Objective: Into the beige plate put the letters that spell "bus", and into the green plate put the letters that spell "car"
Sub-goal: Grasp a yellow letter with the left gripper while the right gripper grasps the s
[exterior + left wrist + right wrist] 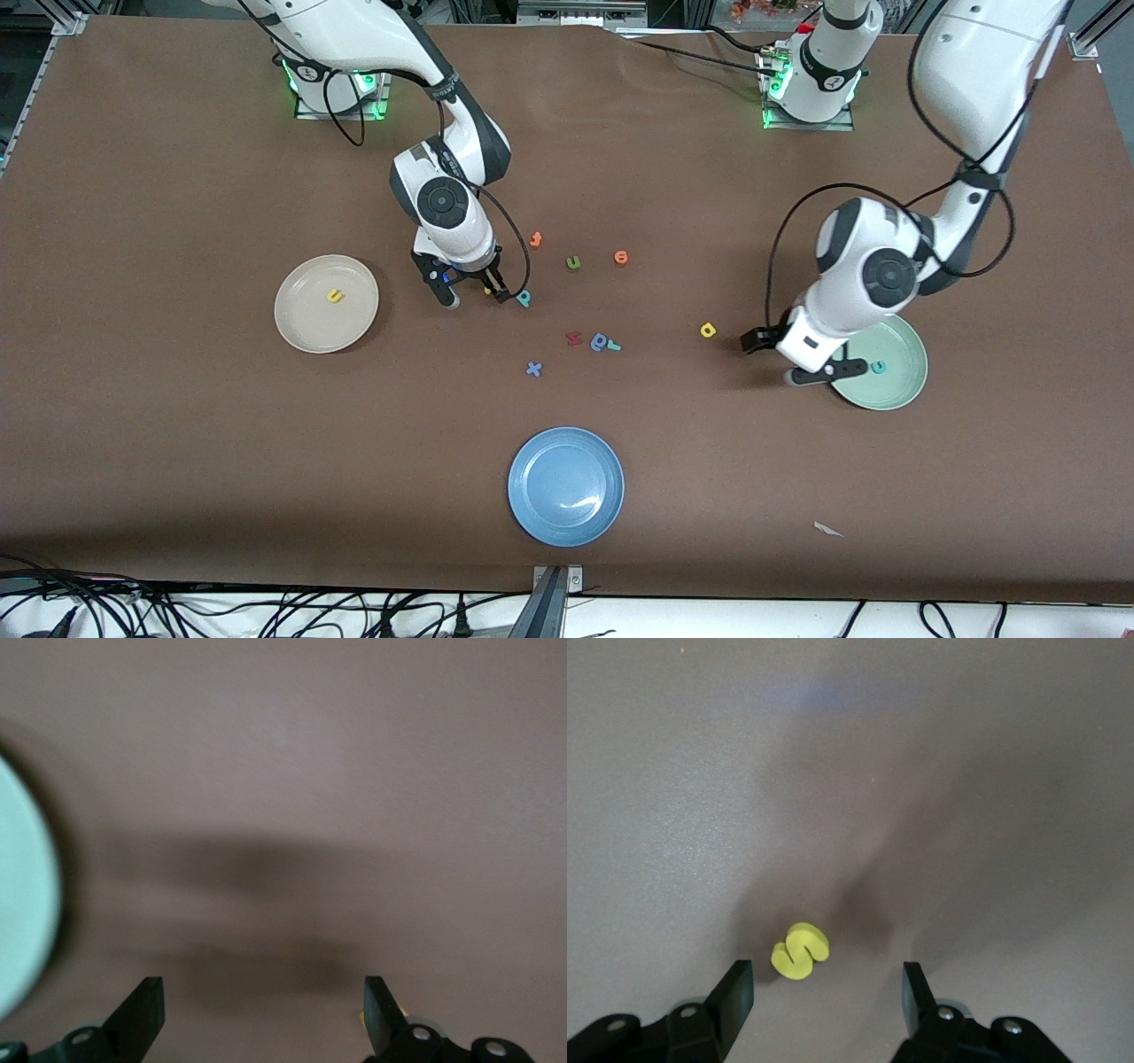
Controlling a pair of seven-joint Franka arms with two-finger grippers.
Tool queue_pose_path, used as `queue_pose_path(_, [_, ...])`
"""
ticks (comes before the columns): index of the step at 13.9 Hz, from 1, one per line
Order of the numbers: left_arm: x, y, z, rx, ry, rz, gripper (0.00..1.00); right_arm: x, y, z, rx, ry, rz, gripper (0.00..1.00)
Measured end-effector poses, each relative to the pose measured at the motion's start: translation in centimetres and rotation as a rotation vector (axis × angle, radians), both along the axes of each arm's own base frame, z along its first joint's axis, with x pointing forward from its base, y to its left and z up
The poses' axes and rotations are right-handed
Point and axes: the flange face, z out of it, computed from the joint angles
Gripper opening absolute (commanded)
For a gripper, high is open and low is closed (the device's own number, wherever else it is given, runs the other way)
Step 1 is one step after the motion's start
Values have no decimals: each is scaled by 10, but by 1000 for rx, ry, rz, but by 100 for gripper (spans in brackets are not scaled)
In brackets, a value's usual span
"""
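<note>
From the front, my right gripper (472,296) sits low by the teal b (524,299); the yellow u (335,296) is in the beige plate (306,332).

My left gripper (264,1010) gapes wide, empty, beside the green plate (22,904).

My right wrist shows the yellow s (799,950) between parted fingers; I think I should squeeze it next.

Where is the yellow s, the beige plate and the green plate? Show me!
yellow s (800,951): right wrist view, on the middle of the letter.
beige plate (306,321): front view, on a bare part of its floor.
green plate (902,383): front view, on a bare part near its rim.
</note>
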Motion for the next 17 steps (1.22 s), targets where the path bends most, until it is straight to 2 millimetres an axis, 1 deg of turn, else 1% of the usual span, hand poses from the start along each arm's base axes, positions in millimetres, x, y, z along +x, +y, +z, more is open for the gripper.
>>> queue_pose_path(1, [-5,-17,-9,-2,10,42,96,1,0,-1,2,-4,-2,64])
queue_pose_path(3, [-15,-44,-23,-3,26,117,94,1,-1,-5,2,-7,-4,38])
queue_pose_path(5, [-23,-60,-34,2,48,174,91,3,0,-4,7,-16,-5,17])
queue_pose_path(6, [-25,-64,-36,5,54,197,90,4,0,-3,9,-18,-6,16])
queue_pose_path(7, [-26,-66,-39,9,59,210,86,4,0,-2,9,-20,-6,14])
queue_pose_path(9, [-29,-68,-46,26,63,221,76,5,0,-2,9,-20,-7,13])
queue_pose_path(12, [-29,-68,-49,32,68,239,67,12,-6,3,3,-25,-14,14])
queue_pose_path(13, [-30,-68,-50,32,69,246,64,15,-10,6,-3,-25,-15,27])
queue_pose_path(14, [-30,-70,-50,33,71,249,63,19,-15,10,-9,-27,-7,59])
queue_pose_path(15, [-31,-72,-51,34,72,251,62,26,-23,15,-13,-34,8,76])
queue_pose_path(16, [-32,-74,-52,35,74,253,61,33,-31,21,-17,-43,24,82])
queue_pose_path(17, [-33,-75,-52,35,75,258,58,43,-41,28,-19,-57,44,82])
